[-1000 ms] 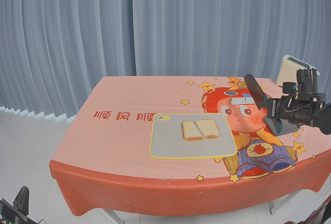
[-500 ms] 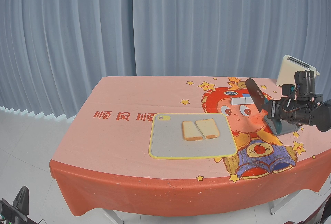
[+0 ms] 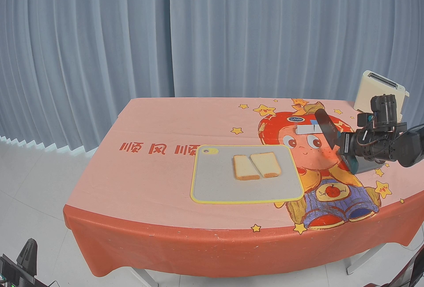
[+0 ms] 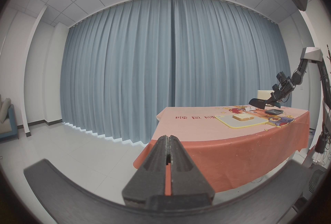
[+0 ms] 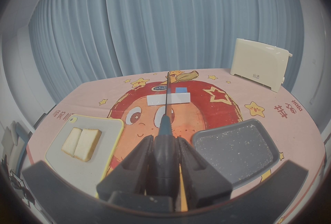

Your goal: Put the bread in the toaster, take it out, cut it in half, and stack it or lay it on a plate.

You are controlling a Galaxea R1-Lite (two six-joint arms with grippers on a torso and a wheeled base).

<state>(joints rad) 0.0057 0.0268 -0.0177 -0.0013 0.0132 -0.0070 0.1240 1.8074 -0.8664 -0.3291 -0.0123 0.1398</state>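
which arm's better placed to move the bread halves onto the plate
Right, probably: the right gripper is over the table beside the plate, near the bread halves, though shut on the knife. The left gripper sits low, off the table.

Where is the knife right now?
In the head view the knife is on the right, clamped in the right pincer, in the air over the table between the cutting board and the toaster.

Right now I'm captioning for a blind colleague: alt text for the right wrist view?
The right hand grips a knife by its handle, blade pointing forward. Two bread halves lie side by side on a cutting board; a dark tray and toaster sit nearby.
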